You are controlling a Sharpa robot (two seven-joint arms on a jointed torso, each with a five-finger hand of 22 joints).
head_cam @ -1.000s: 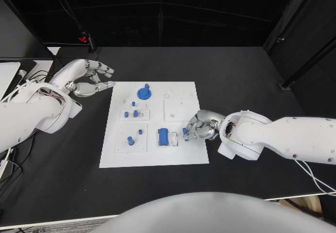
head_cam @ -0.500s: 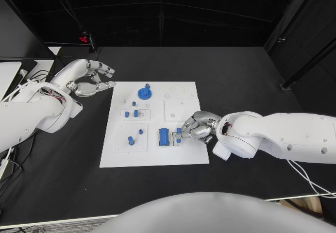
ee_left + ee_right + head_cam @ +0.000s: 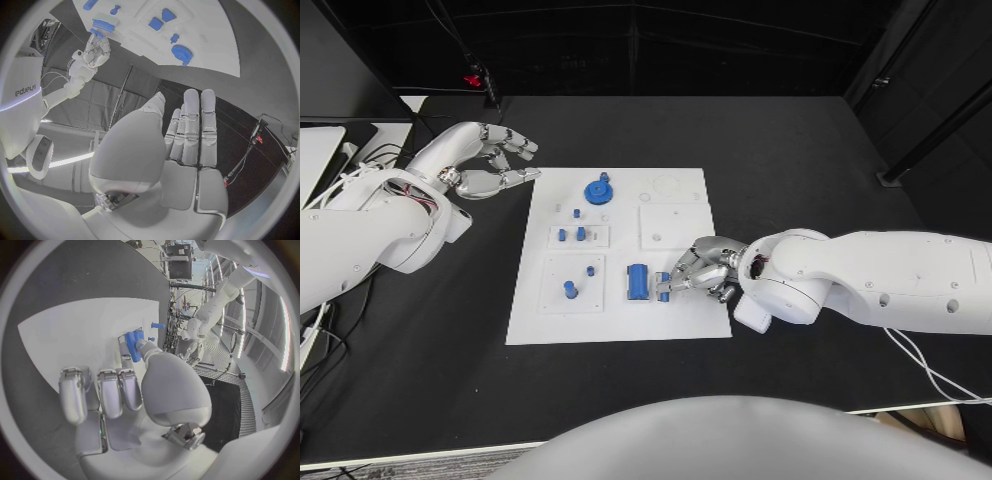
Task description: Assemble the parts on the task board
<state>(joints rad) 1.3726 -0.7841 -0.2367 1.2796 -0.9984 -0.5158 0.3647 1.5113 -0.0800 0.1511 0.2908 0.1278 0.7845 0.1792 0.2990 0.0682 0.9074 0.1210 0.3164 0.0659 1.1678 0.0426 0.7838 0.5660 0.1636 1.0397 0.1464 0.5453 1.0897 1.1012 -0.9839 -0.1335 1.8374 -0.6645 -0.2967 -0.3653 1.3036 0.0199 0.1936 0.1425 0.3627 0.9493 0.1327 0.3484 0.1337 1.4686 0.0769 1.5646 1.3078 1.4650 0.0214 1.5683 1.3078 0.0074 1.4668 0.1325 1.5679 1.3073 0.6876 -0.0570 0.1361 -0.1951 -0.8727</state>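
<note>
Here the white task board (image 3: 620, 322) lies in the middle of the head view on the black table (image 3: 790, 150), with broad bare table above it, to its right and below it. The left hand (image 3: 482, 160) hovers at the upper left, off the board's upper left corner and apart from it, fingers spread and holding nothing; in the left wrist view the same hand (image 3: 187, 135) shows its fingers straight and side by side, with the board (image 3: 206, 40) beyond them.

The right hand (image 3: 701, 268) sits over the board's right edge, at the frame's centre, fingers curled in toward a small blue part (image 3: 665, 291) just beside the long blue block (image 3: 636, 281). From the head view I cannot tell whether the fingertips pinch that part or only touch it. The right wrist view gives the hand (image 3: 125, 395) from behind: its fingers (image 3: 100, 390) are bent down together and the thumb reaches toward the blue block (image 3: 132, 345), but the contact itself is hidden.

On the board, a blue round gear-like part (image 3: 599, 190) stands near the top edge, small blue pegs (image 3: 580, 234) sit in a raised white square left of centre, and another blue peg (image 3: 568, 290) stands in the lower left square.
</note>
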